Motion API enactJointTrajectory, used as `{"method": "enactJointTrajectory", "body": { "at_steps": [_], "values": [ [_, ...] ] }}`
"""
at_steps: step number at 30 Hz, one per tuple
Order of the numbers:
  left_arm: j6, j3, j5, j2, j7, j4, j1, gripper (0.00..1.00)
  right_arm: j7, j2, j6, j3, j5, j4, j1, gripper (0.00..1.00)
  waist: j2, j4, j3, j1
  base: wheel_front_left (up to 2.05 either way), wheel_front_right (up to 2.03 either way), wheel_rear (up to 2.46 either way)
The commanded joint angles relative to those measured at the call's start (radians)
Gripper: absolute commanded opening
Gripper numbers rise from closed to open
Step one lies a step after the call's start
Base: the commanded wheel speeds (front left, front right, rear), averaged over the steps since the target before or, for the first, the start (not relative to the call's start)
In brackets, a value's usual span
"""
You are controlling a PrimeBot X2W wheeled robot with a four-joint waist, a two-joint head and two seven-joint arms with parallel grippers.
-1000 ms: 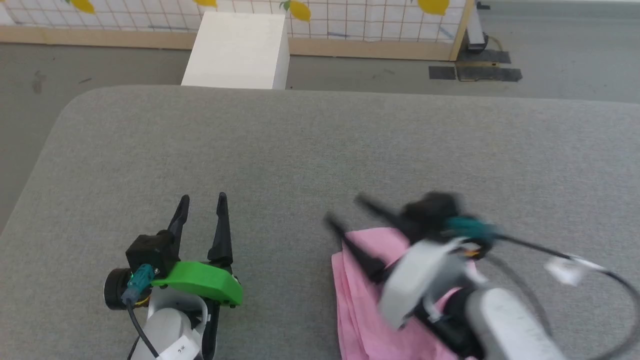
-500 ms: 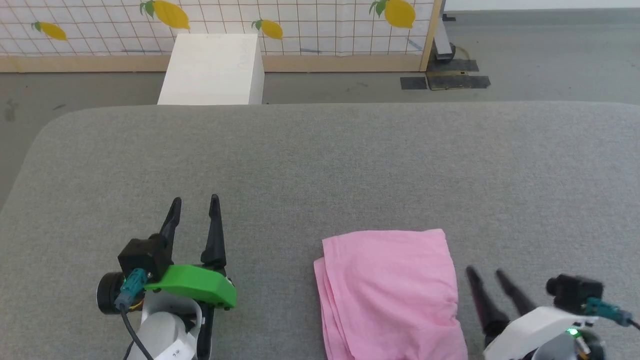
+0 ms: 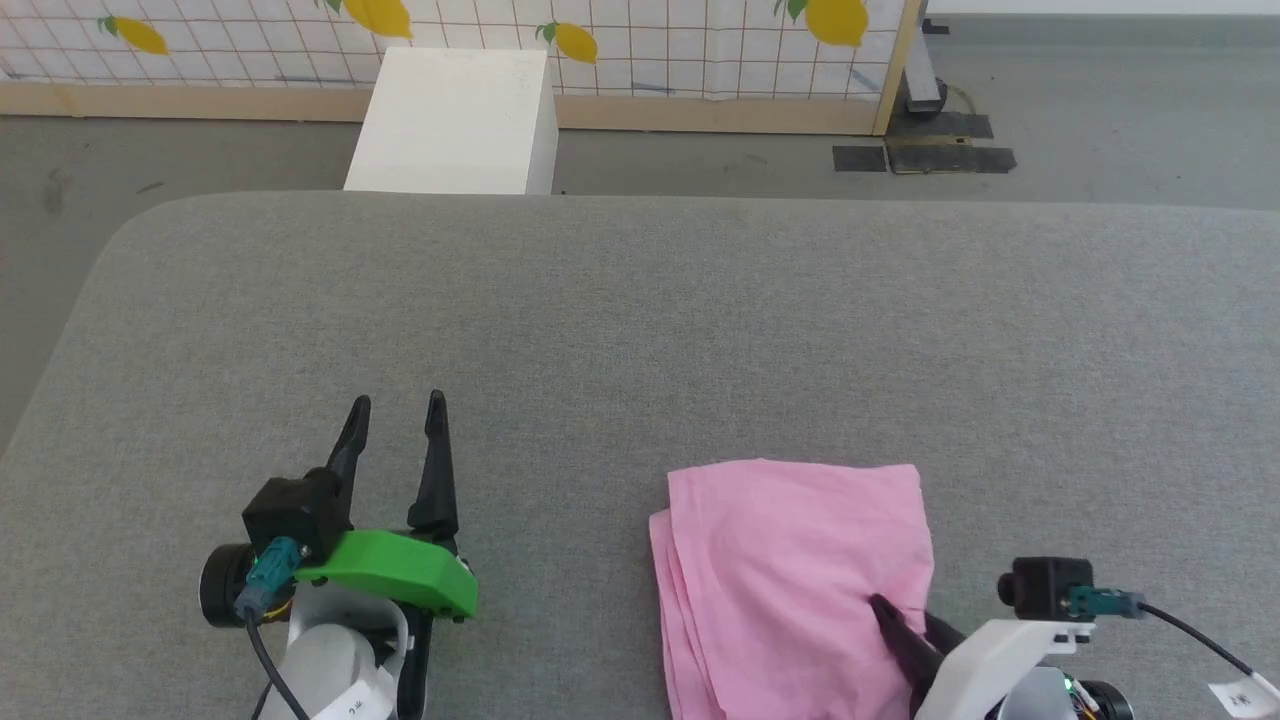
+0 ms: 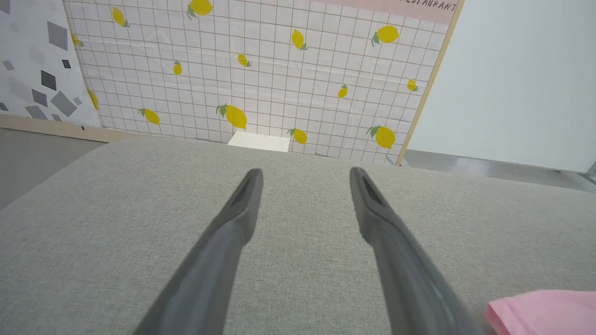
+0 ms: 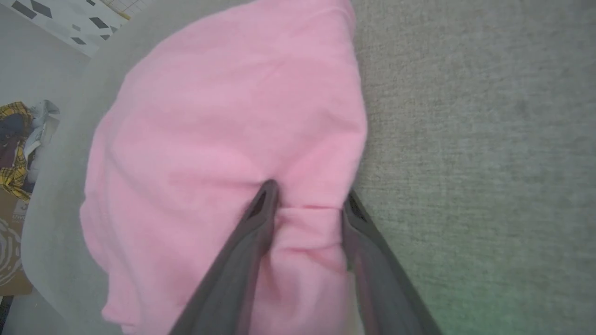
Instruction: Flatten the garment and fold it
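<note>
Garment [image 3: 790,550] folded; right gripper [image 5: 309,190] straddles a pucker (perhaps pinching); left gripper [image 3: 398,400] spread; sign [image 4: 433,5]: "RESTAURANT".

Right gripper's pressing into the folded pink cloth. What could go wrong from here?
1. The right gripper puckers the garment between its fingers: closing may lift just the top layer and undo the fold.
2. The left gripper hangs open off the garment, so a pull may drag the whole stack.

Grey fabric-covered bench [image 3: 640,300] on grey floor [image 3: 1100,100]; behind it, perhaps a white box [image 3: 455,120], before a lemon-patterned grid screen [image 3: 650,40].
</note>
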Motion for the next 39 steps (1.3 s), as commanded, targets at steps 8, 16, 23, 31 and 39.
{"method": "enactJointTrajectory", "body": {
  "at_steps": [8, 16, 23, 31, 39],
  "values": [
    [0.012, 0.025, -0.001, -0.003, -0.005, -0.023, 0.023, 1.0, 0.098, -0.002, -0.001, 0.051, -0.341, -0.075, -0.105, 0.0, 0.0, -0.075, 0.016, 0.0, 0.0, 0.0, 0.0],
    [0.01, 0.044, 0.013, -0.003, -0.005, -0.075, 0.001, 1.0, 0.187, -0.293, -0.001, 0.253, -0.507, -0.117, -0.322, 0.0, 0.0, -0.249, 0.092, 0.0, 0.0, 0.0, 0.0],
    [0.001, 0.037, 0.042, 0.001, -0.005, -0.108, -0.062, 1.0, 0.131, -0.466, -0.001, 0.316, -0.501, -0.038, -0.497, 0.0, 0.0, -0.397, 0.202, 0.0, 0.0, 0.0, 0.0],
    [-0.012, 0.026, 0.078, 0.051, 0.001, -0.122, -0.135, 1.0, -0.017, -0.485, -0.001, 0.145, -0.581, 0.14, -0.63, 0.0, 0.0, -0.485, 0.324, 0.0, 0.0, 0.0, 0.0],
    [-0.014, 0.027, 0.095, 0.104, 0.05, -0.168, -0.162, 1.0, -0.148, -0.421, -0.001, -0.085, -0.723, 0.288, -0.698, 0.0, 0.0, -0.491, 0.401, 0.0, 0.0, 0.0, 0.0]
  ]
}}
